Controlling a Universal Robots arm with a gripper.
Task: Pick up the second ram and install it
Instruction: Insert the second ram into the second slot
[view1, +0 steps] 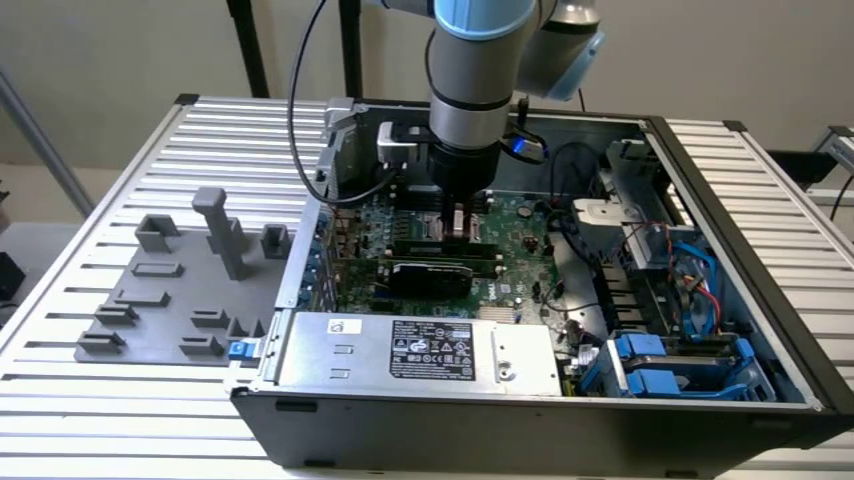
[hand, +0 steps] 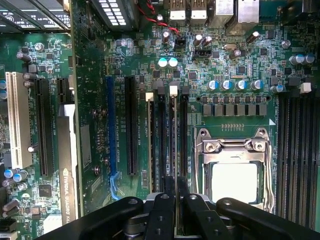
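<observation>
Gripper (hand: 175, 192) closed on second ram (hand: 175, 135)

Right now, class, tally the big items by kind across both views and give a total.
Robot arm: 1
Computer case: 1
Power supply: 1
Grey holder tray: 1
Processor socket: 1
Second ram, in the jaws: 1
Total: 6

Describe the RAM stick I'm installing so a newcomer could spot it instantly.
Find the silver processor socket on the green motherboard. Beside it runs a bank of black memory slots; the RAM stick stands edge-on over them, pinched in the end effector. Unlike the empty slots around it, it reads as one thin pale line.
</observation>
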